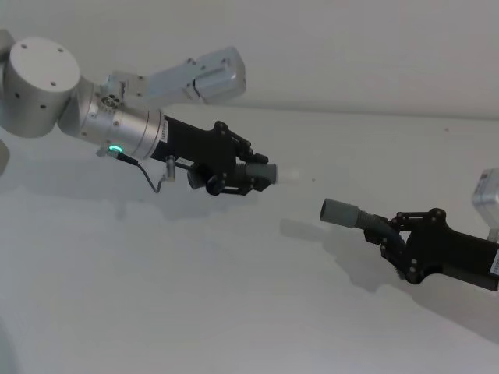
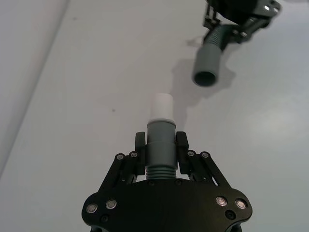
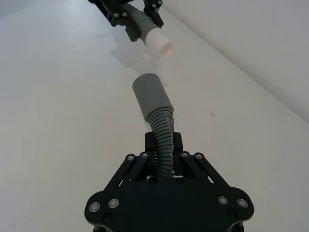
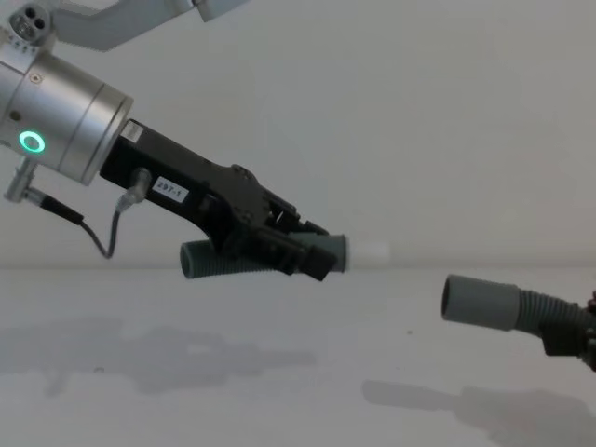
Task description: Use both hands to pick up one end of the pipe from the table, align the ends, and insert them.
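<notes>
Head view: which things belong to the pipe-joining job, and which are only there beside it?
Job: left gripper, shut on the white-tipped pipe piece; right gripper, shut on the grey-socket pipe piece; the table under them.
Not the job: the pale wall behind; the cable at the left wrist.

I see two dark-grey ribbed hose pieces, both in the air above the white desk (image 1: pixel 195 304). The left gripper (image 1: pixel 260 176) is clamped on the first piece (image 4: pixel 212 261) at its grey collar (image 2: pixel 160 145). The narrower white tip (image 2: pixel 161 106) pokes out past the jaws, and the ribbed tail curves back under the gripper. The right gripper (image 1: pixel 387 232) grips the second piece (image 3: pixel 163 140) on its ribs, leaving the wider grey socket (image 1: pixel 340 210) free ahead. Tip and socket face each other with a clear gap between them, and the socket sits lower in the chest view.
</notes>
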You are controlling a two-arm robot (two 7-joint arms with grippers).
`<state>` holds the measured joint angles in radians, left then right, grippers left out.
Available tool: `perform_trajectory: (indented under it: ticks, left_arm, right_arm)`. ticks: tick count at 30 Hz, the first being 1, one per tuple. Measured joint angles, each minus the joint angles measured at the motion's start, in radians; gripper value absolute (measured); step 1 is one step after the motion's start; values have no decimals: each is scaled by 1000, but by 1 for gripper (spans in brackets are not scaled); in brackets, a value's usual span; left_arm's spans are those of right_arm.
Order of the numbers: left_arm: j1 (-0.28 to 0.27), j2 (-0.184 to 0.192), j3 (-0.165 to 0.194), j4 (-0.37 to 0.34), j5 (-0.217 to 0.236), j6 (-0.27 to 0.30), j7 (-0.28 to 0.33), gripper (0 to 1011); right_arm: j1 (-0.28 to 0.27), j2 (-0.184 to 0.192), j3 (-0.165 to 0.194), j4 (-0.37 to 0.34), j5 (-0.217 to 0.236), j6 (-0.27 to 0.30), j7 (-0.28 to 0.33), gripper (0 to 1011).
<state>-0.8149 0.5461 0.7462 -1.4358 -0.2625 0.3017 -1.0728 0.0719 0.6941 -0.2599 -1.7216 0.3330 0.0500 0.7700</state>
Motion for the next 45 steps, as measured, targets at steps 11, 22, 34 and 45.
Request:
perform_trajectory:
  ticks: [11, 22, 34, 45]
  left_arm:
    - [-46, 21, 47, -13, 8, -6, -89, 359]
    - [-69, 20, 71, -14, 8, -16, -124, 359]
    - [-80, 17, 83, -13, 5, -22, -138, 359]
    - [-82, 16, 86, -9, 1, -23, -129, 359]
  right_arm:
    - [3, 38, -1, 7, 20, -29, 42, 181]
    - [2, 54, -1, 9, 31, -42, 60, 181]
    - [1, 61, -1, 10, 35, -47, 67, 179]
    - [0, 59, -5, 5, 36, -41, 49, 181]
